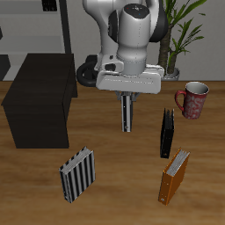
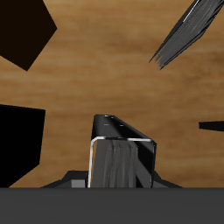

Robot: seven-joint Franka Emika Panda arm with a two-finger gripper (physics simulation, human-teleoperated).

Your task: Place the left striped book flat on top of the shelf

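Note:
My gripper [image 1: 128, 97] is shut on the left striped book [image 1: 128, 116], which hangs upright and edge-on below the fingers, above the middle of the table. The wrist view shows this book [image 2: 122, 156] close up between the jaws, with its black-and-white stripes and dark top edge. The shelf [image 1: 39, 101] is a large matte black box with a flat top; it stands beside the gripper, apart from it, and the book hangs at about the height of its top. The second striped book [image 1: 77, 173] stands near the table's front edge and also shows in the wrist view [image 2: 188, 35].
A plain black book [image 1: 167, 132] and an orange-brown book [image 1: 174, 176] stand on the side away from the shelf. A red mug [image 1: 193, 98] sits farther back, near a potted plant [image 1: 180, 26]. A grey open-frame rack [image 1: 35, 26] stands behind the shelf.

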